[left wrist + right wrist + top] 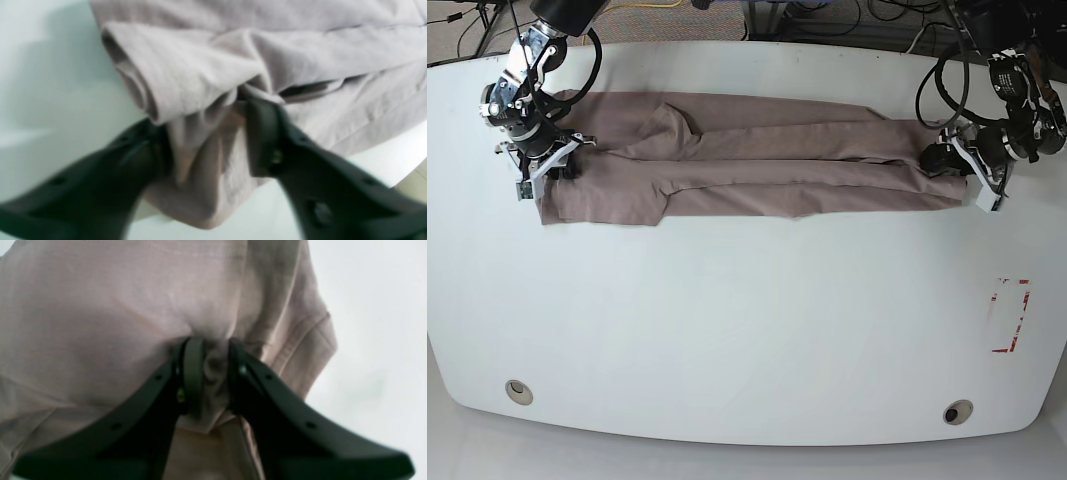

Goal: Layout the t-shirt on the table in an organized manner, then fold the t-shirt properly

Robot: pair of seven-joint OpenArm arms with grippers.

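The t-shirt [747, 160] lay stretched into a long, narrow band across the far part of the table [747, 330], running almost from one short edge to the other and parallel to the far long edge. Its long sides were folded in over the middle, leaving lengthwise creases. The end with the wider flap reached toward the far corner on the base view's left; the narrower end tapered toward the far corner on that view's right.

The right gripper [545, 165] was at the wider end, and in the right wrist view its jaws were clamped on a bunched pleat of cloth [213, 373], with a hemmed sleeve edge [300, 340] hanging just beside them. The left gripper [954, 158] was at the opposite end. In the left wrist view its fingers [263, 136] were pressed against a gathered wad of fabric [203, 146] held between them, with a rolled fold [143, 73] beside it resting on the white surface.

Nearer the front edge, two round metal holes [519, 391] [957, 411] sat near the front corners, and a red tape rectangle [1010, 315] marked the tabletop near the short edge on the base view's right, well apart from the shirt.
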